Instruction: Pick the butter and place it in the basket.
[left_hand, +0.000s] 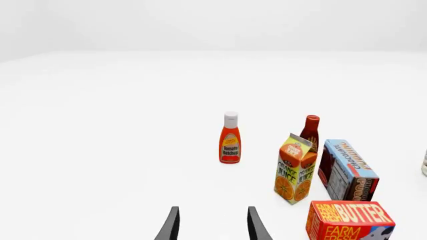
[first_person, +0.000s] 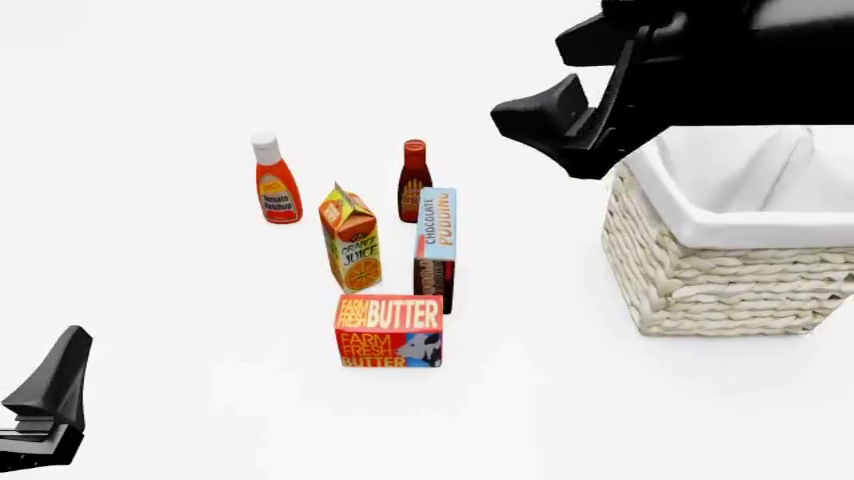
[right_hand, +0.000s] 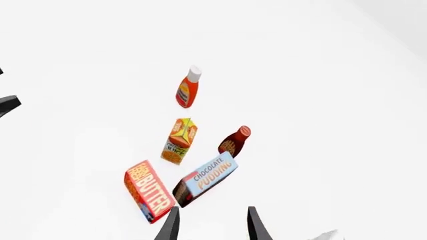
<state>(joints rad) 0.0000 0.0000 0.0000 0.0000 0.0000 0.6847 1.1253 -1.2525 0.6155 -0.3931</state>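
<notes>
The butter (first_person: 387, 332), a red-orange carton with a cow on a blue corner, stands on the white table in front of the other groceries. It also shows in the left wrist view as the butter (left_hand: 350, 221) and in the right wrist view as the butter (right_hand: 148, 190). The wicker basket (first_person: 727, 265) with white lining stands to its right. My left gripper (left_hand: 212, 226) is open and empty, low at the near left, well apart from the butter. My right gripper (right_hand: 212, 226) is open and empty, held high over the table beside the basket's left rim.
Behind the butter stand a chocolate pudding box (first_person: 435, 245), an orange juice carton (first_person: 351, 238), a dark sauce bottle (first_person: 414, 180) and a ketchup bottle (first_person: 276, 180). The right arm (first_person: 667, 70) covers the basket's back left corner.
</notes>
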